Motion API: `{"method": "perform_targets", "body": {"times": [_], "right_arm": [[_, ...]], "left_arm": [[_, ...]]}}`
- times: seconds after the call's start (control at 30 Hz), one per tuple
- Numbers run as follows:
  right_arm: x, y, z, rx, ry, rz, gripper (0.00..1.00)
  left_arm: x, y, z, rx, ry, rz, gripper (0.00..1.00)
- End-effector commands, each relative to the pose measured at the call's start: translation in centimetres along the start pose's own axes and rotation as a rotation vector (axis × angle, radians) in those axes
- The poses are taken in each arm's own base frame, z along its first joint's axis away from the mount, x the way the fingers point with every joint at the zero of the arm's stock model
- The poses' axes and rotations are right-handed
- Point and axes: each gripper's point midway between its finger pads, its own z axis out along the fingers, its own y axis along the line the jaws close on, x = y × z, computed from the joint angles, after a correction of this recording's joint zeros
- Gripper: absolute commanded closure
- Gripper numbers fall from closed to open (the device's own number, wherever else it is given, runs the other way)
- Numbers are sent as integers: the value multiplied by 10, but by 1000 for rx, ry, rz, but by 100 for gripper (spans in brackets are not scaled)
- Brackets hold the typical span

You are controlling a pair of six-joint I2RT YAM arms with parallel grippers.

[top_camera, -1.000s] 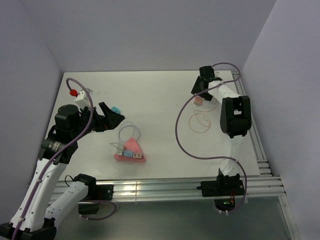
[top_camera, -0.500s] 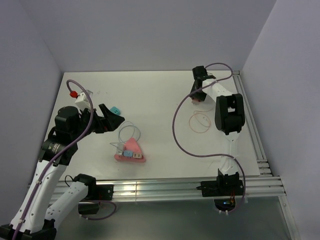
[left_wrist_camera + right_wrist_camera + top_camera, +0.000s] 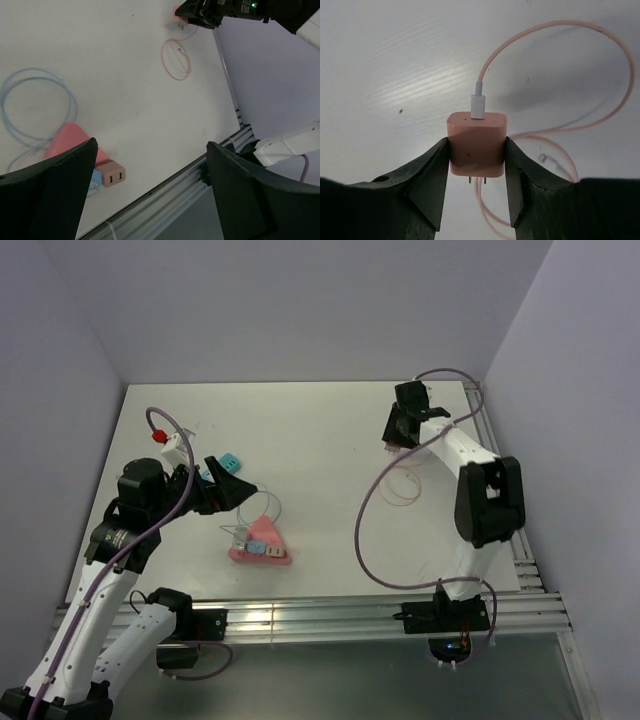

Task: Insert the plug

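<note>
**Pink adapter (image 3: 477,145) clamped in the right gripper (image 3: 477,150) at the far right of the table (image 3: 320,430)**

Both black fingers (image 3: 432,170) press flat against the adapter's sides. It sits upright between them, and its two metal prongs (image 3: 470,180) poke out below, away from the wrist camera. A white connector (image 3: 478,106) is plugged into its top face. From there a pink cable (image 3: 620,65) arcs away and lies in loose loops on the white surface.

Well apart, on the left side of the table, the left gripper (image 3: 150,150) hangs with its jaws spread wide and nothing between them. Below it lies a pink wedge-shaped block (image 3: 70,142), with a beige piece (image 3: 113,176) showing two dark slots set against its edge. A thin blue cable (image 3: 40,107) is coiled just beside the block. The adapter is nowhere near this block.
</note>
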Motion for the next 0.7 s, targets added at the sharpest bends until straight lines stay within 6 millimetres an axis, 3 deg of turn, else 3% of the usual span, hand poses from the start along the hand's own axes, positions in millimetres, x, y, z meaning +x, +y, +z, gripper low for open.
{"method": "perform_targets", "body": {"times": [0.0, 0.03, 0.07, 0.1, 0.13, 0.17, 0.2, 0.23, 0.27, 0.3, 0.33, 0.37, 0.4, 0.53, 0.67], "right_arm": [[-47, 27, -89, -175, -262, -27, 100], [-46, 27, -101, -195, -294, -28, 100], [-25, 25, -104, -202, -278, -47, 100], [-28, 26, -134, -254, -343, -49, 100], [-23, 26, -146, -280, -371, -51, 100], [2, 23, -145, -290, -347, -69, 100], [3, 23, -174, -353, -405, -57, 100], [12, 28, -186, -418, -420, -59, 100], [38, 26, -183, -452, -388, -73, 100], [40, 25, -207, -519, -446, -61, 100], [53, 34, -220, -612, -441, -85, 100], [68, 31, -219, -637, -428, -95, 100], [73, 33, -240, -700, -464, -108, 100], [116, 47, -276, -894, -423, -240, 100], [154, 58, -312, -1074, -407, -418, 100]], "left_arm": [[6, -22, 1, 145, 14, -37, 6], [12, -28, 0, 191, 40, -43, 8], [15, -30, 2, 211, 53, -53, 9], [19, -30, 5, 227, 59, -74, 10], [22, -31, 5, 241, 72, -82, 12], [26, -31, 6, 252, 91, -90, 12], [30, -30, 9, 251, 107, -102, 12], [32, -33, 10, 267, 115, -97, 12], [35, -35, 12, 276, 130, -103, 12], [37, -36, 14, 284, 139, -104, 12], [41, -45, 14, 315, 152, -92, 11], [44, -47, 16, 323, 166, -98, 11], [43, -53, 16, 333, 170, -96, 10], [54, -76, 17, 382, 233, -75, 9], [60, -87, 20, 403, 288, -126, 9]]}}
